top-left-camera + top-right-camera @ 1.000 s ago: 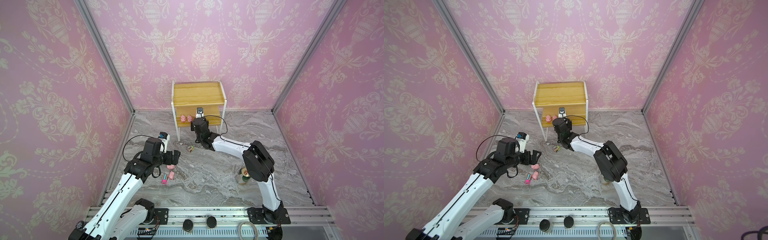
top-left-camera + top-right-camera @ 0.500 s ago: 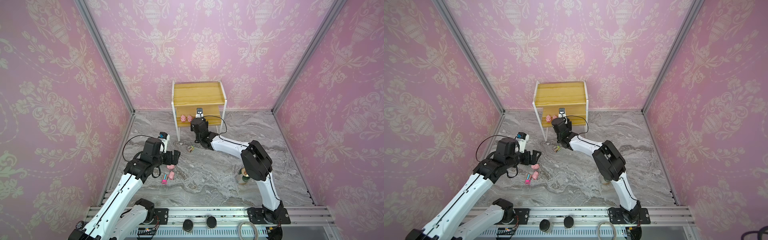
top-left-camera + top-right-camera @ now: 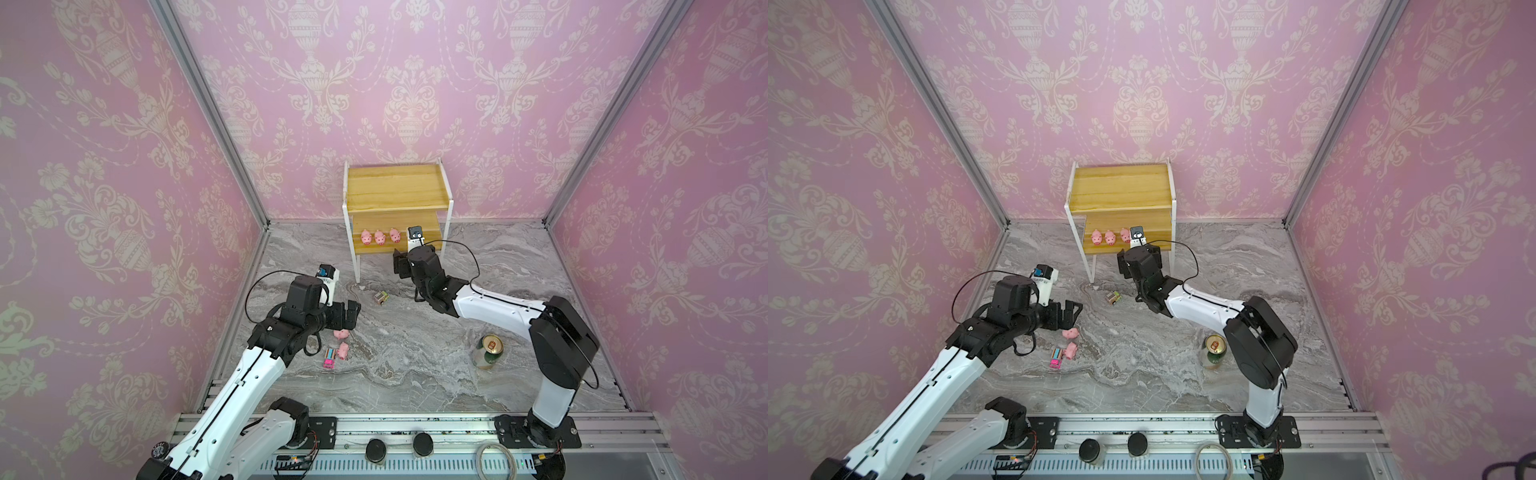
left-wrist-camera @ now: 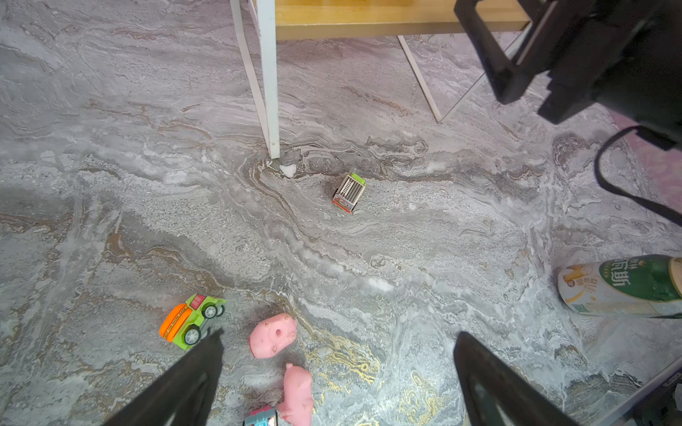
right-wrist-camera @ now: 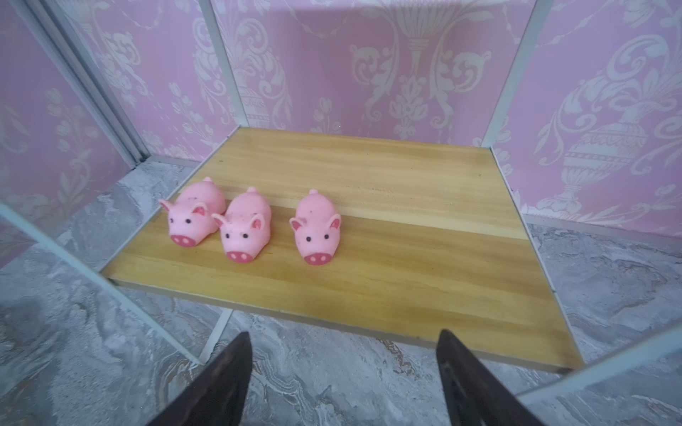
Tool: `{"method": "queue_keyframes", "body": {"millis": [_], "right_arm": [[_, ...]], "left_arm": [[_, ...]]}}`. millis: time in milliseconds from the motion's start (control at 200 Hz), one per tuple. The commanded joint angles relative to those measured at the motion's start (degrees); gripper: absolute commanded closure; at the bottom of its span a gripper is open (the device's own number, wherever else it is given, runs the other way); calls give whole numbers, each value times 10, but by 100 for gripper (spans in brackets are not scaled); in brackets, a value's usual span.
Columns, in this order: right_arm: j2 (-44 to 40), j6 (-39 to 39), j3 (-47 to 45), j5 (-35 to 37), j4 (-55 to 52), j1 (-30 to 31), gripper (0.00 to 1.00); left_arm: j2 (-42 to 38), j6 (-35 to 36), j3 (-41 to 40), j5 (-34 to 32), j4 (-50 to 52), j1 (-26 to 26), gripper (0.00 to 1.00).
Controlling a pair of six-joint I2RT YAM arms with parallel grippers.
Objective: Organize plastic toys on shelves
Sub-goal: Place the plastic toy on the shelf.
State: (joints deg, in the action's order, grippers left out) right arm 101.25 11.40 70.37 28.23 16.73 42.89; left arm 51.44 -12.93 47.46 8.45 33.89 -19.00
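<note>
Since a second ago a third pig (image 5: 317, 228) has joined two other pigs (image 5: 245, 227) near the front-left corner of the lower board (image 5: 406, 265) of the shelves (image 3: 397, 187), which stand at the middle of the surface's (image 3: 415, 374) far edge. The right claw (image 5: 343, 335) has released it, jaws now apart and empty just off the board's front edge. Pulling that arm away carelessly could clip the white front leg (image 4: 268, 92) and topple the row. The left claw (image 4: 338, 333) hangs wide open, empty, over a cluster near the left edge; closing there could pinch two toys together or send a wheeled truck rolling. Count: five pigs, three shelved plus two loose pigs (image 4: 273, 335); three trucks, all on the surface: an orange-green truck (image 4: 192, 321), a brown-green truck (image 4: 349, 193) and a pink-blue truck (image 3: 328, 358); one can (image 4: 620, 286).
</note>
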Motion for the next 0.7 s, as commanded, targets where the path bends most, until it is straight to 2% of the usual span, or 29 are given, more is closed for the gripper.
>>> {"method": "queue_keyframes", "body": {"millis": [0,135,280,535,695], "right_arm": [[-62,-1,-57,-78,-38,-5,20],[-121,3,-102,-152,-82,-7,22],[-136,32,-107,-214,-143,5,24],[-83,54,-100,-271,-162,63,26],[-30,27,-58,-288,-194,104,27]], "left_arm": [[-4,7,-4,-7,5,-5,1],[3,6,-2,-17,7,-5,1],[15,3,1,-34,14,-3,1],[57,-8,10,-79,35,17,1],[77,-21,12,-86,39,53,1]]}}
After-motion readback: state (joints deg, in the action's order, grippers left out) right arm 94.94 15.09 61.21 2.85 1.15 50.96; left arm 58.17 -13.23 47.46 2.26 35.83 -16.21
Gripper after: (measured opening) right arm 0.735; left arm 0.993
